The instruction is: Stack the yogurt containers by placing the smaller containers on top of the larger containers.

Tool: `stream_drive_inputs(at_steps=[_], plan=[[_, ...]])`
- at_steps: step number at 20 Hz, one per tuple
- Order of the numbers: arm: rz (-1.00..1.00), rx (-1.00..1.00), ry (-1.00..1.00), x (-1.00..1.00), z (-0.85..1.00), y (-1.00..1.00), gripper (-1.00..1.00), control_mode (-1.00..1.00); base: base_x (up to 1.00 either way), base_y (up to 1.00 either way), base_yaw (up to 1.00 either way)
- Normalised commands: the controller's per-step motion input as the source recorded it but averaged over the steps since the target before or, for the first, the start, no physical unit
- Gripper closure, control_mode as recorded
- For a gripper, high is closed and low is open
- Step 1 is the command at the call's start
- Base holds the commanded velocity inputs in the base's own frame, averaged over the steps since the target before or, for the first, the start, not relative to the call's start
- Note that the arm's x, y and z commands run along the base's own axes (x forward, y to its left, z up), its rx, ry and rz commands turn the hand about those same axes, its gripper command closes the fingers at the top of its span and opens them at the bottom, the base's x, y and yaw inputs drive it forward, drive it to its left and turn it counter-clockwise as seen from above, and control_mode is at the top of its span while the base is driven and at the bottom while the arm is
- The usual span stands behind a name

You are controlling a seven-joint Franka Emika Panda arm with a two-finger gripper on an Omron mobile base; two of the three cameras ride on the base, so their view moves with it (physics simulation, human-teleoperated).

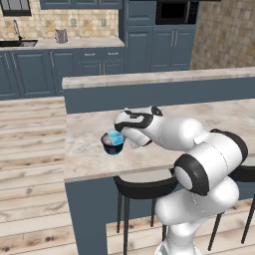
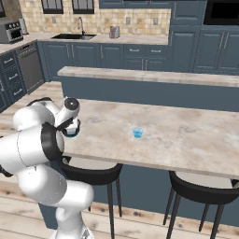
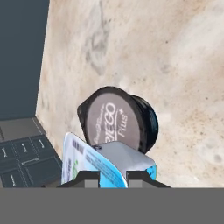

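Dark tub (image 3: 120,120) sits on the marble bench (image 1: 164,149) near its left front corner, pale lid up w/ print on it. Gripper (image 3: 113,175) hangs right over it, jaws clamped on a light-blue cup (image 3: 107,164), cup held just above the tub's lid; can't tell if they're touching. From the left base view, cup (image 1: 115,136) sits atop the tub (image 1: 112,145). 2nd, tinier blue cup (image 2: 137,133) stands alone mid-bench, well apart. Black stools (image 2: 93,175) tucked under the bench edge.
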Motion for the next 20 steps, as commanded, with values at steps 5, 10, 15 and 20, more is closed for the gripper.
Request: stream_drive_inputs(at_steps=[5,10,15,20], plan=[[0.0,0.0,0.0,0.13,0.0,0.03,1.0,-1.0,0.0,0.0,0.0],[0.0,0.0,0.0,0.12,-0.03,0.0,1.0,-1.0,0.0,0.0,0.0],[0.0,0.0,0.0,0.06,-0.03,0.0,1.0,-1.0,0.0,0.0,0.0],[0.0,0.0,0.0,0.02,-0.06,0.0,1.0,-1.0,0.0,0.0,0.0]])
